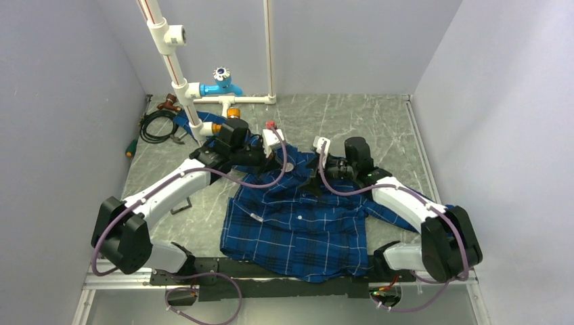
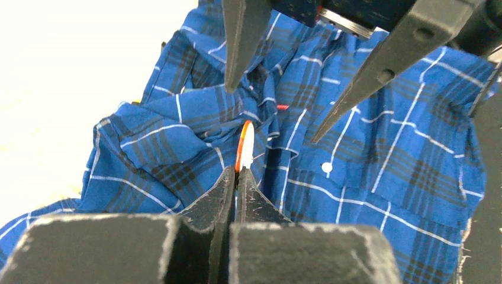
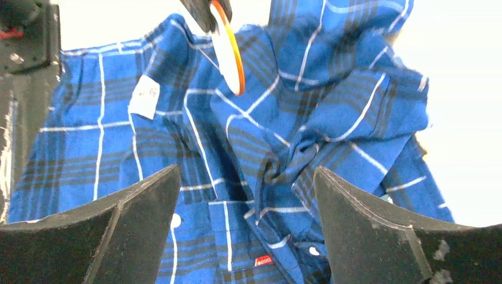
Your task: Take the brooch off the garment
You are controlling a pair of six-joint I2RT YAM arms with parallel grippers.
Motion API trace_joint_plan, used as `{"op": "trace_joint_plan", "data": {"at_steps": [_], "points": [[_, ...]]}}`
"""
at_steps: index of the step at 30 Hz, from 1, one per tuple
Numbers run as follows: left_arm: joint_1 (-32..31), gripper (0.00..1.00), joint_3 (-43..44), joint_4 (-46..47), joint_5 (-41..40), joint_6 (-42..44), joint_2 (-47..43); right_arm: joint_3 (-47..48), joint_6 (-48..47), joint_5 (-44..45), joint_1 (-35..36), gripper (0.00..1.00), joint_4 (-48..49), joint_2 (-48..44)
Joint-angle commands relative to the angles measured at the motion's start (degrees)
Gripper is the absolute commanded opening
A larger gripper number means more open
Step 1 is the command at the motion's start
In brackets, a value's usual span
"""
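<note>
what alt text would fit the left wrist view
The left tool is shut on the lower edge of the brooch, a thin orange-rimmed disc seen edge-on in front of the garment, a rumpled blue plaid shirt. The right tool points in from the top, open.

Enclosed by pale lavender walls left, back and right. Floored with grey marbled tabletop. Cluttered upper left: white pipe frame, blue valve, coiled black cable.

The left gripper is covering the lower rim of the brooch, and a sleeve of the garment is lying half-hidden beneath the right arm by the right edge of the desk.
</note>
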Motion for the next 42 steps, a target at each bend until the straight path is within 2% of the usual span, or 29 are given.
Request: {"op": "trace_joint_plan", "data": {"at_steps": [1, 7, 12, 20, 26, 32, 42], "points": [[1.0, 0.00, 2.4, 2.4, 9.8, -2.7, -4.1, 5.8, 0.7, -4.6, -0.2, 0.87, -4.3, -5.7], [1.0, 0.00, 4.9, 3.5, 13.6, -4.4, -5.3, 9.1, 3.1, -7.2, -0.1, 0.86, -8.5, -11.1], [0.9, 0.00, 6.8, 3.0, 15.9, -5.4, -6.0, 11.2, 6.7, -7.8, -0.1, 0.84, -8.2, -12.3], [0.9, 0.00, 6.2, 6.0, 14.6, -7.6, -7.5, 13.9, 11.3, -8.7, -0.1, 0.69, -7.6, -12.5], [0.9, 0.00, 6.2, 8.5, 12.9, -11.2, -7.5, 15.3, 14.9, -8.5, 0.5, 0.67, -4.0, -11.5], [0.9, 0.00, 5.9, 10.6, 12.4, -13.9, -7.4, 15.1, 15.0, -3.9, 2.0, 0.61, -3.3, -11.3], [0.9, 0.00, 5.1, 10.6, 11.8, -13.3, -7.1, 15.6, 18.0, -1.5, 2.2, 0.46, -1.7, -10.8]]}}
